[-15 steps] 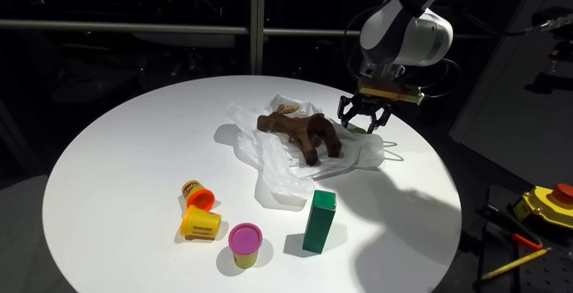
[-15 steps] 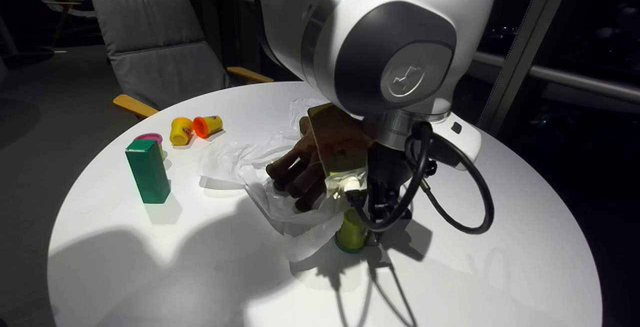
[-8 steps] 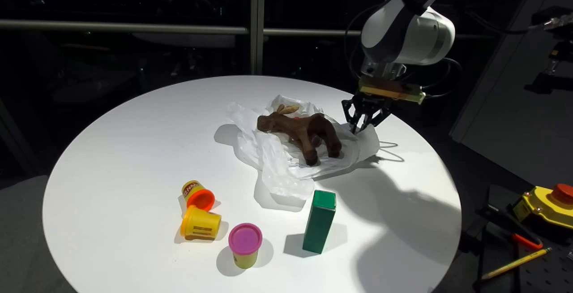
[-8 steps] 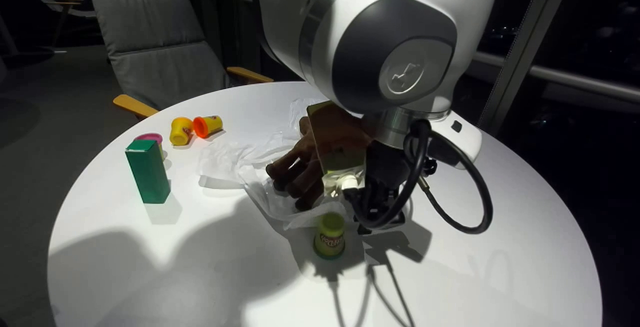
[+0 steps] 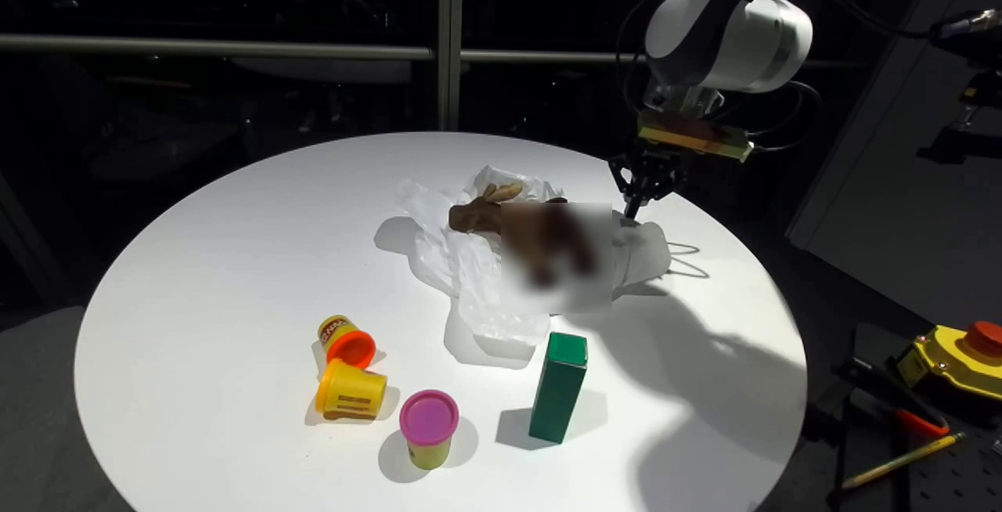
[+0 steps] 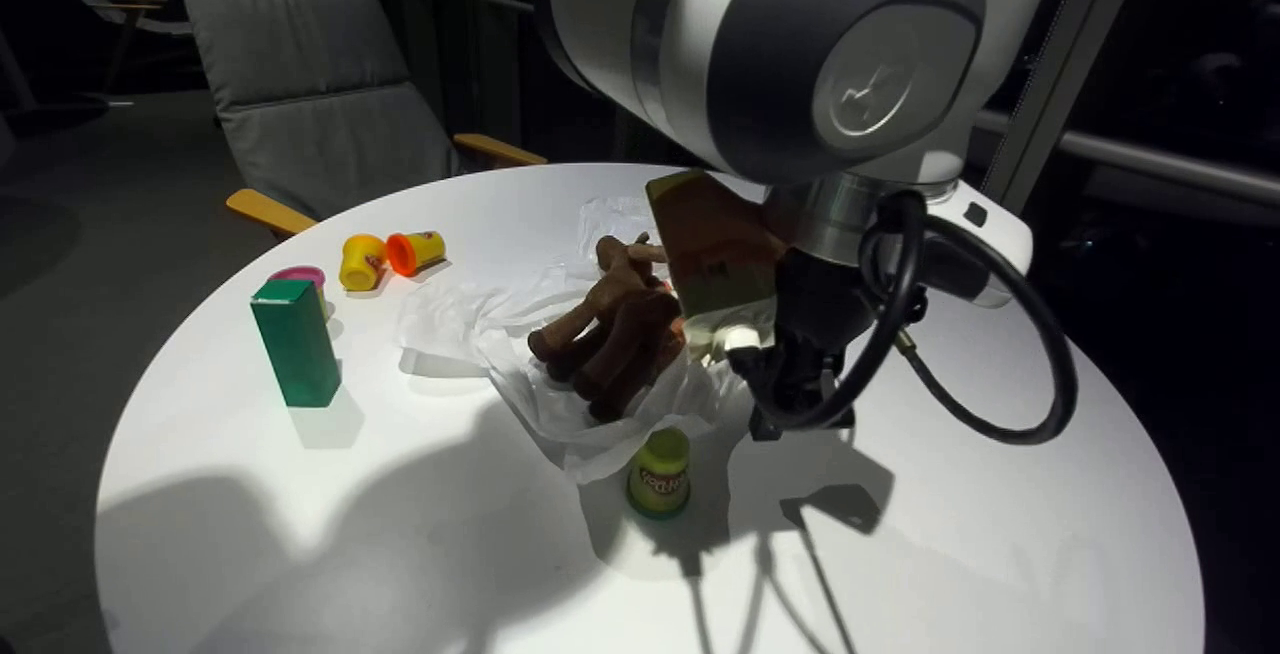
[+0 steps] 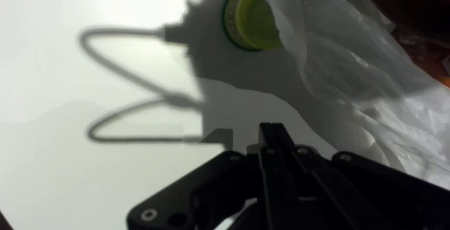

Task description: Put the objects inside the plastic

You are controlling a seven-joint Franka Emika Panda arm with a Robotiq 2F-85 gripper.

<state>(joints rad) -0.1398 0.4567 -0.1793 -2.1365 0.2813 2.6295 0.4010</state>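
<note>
The brown plush [image 6: 600, 364] lies on the crumpled white plastic [image 5: 489, 308]; a blurred square covers part of both in that exterior view. Something orange-red shows beside the plush. A yellow-green tub [image 6: 660, 479] stands lid-down on the table at the bag's edge, whose film overlaps it in the wrist view. My gripper [image 7: 271, 124] is just off the bag, over bare table, fingertips together and holding nothing. Away from it stand the green block [image 5: 558, 388] and the magenta-lidded cup [image 5: 429, 422]. Two yellow tubs [image 5: 351, 391] with orange lids lie on their sides.
All of this is on a round white table [image 5: 235, 261]. A grey chair [image 6: 310, 114] stands beyond its edge. Off the table, a yellow box with a red button [image 5: 982, 340] and a pencil [image 5: 904, 461] lie on a dark surface.
My gripper has gone from open to shut, then risen and drawn away from the bag. The yellow-green tub, beside the fingers a second ago, has shifted away from them. The bag's edge has moved slightly.
</note>
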